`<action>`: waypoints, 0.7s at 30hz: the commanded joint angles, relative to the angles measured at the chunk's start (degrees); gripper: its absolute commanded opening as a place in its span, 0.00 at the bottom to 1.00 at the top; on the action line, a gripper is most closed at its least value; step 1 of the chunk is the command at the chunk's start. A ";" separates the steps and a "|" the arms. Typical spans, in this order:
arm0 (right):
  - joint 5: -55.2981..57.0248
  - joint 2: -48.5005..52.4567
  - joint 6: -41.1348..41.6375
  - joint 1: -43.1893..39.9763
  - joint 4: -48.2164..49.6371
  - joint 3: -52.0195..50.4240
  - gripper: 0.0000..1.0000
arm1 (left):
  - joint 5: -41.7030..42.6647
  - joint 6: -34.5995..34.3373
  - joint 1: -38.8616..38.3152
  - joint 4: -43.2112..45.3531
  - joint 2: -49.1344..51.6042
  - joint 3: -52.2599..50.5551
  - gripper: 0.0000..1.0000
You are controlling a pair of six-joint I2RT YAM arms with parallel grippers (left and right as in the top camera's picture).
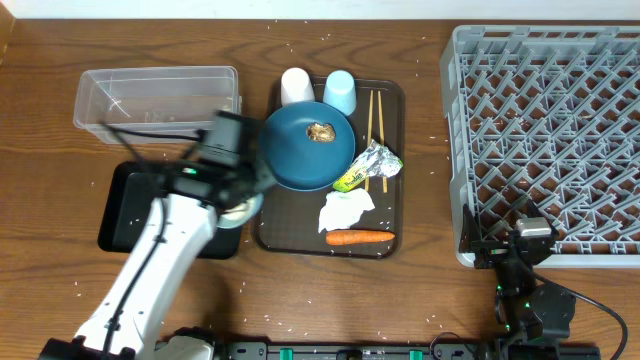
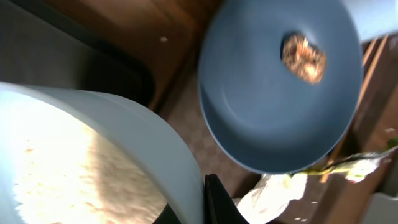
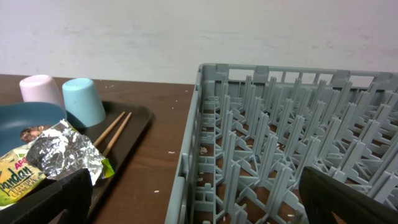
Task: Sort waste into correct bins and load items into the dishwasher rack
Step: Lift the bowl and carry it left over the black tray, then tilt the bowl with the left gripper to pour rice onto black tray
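Evidently the left gripper (image 1: 238,203) is clenched on the rim of the light blue bowl with a white inside (image 2: 93,149), which is between the dark brown serving tray (image 1: 290,235) and the shallow black rectangular tray (image 1: 125,215), with loose white rice grains (image 2: 43,186) in it. Hold the bowl level until it is fully over the bin, then tip it slowly so that nothing scatters. The right gripper (image 1: 527,243) rests spread open beside the grey plastic dishwasher rack (image 1: 560,100).
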 commanded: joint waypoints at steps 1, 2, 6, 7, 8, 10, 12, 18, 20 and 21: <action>0.24 -0.35 -0.02 0.85 -0.17 -0.09 0.99 | 13.49 8.94 7.06 0.59 -0.35 -0.24 0.06; 0.24 -0.35 -0.02 0.85 -0.17 -0.09 0.99 | 16.63 10.73 9.33 0.90 -0.28 -0.24 0.06; 0.24 -0.35 -0.02 0.85 -0.17 -0.09 0.99 | 27.63 15.52 18.71 1.05 0.00 -0.28 0.06; 0.24 -0.35 -0.02 0.85 -0.17 -0.09 0.99 | 30.10 16.52 20.92 1.03 0.20 -0.31 0.06; 0.24 -0.35 -0.02 0.85 -0.17 -0.09 0.99 | 32.81 17.73 22.93 1.05 0.57 -0.39 0.06; 0.24 -0.35 -0.02 0.85 -0.17 -0.09 0.99 | 37.40 19.93 25.75 1.07 1.40 -0.57 0.06; 0.24 -0.35 -0.02 0.85 -0.17 -0.09 0.99 | 42.60 22.53 28.61 1.07 2.89 -1.05 0.06; 0.24 -0.35 -0.02 0.85 -0.17 -0.09 0.99 | 53.44 25.86 33.59 2.23 9.79 -3.63 0.06; 0.24 -0.35 -0.02 0.85 -0.17 -0.09 0.99 | 57.33 27.67 35.01 2.40 12.35 -4.33 0.06; 0.24 -0.35 -0.02 0.85 -0.17 -0.09 0.99 | 58.93 28.89 35.50 2.34 13.16 -4.39 0.06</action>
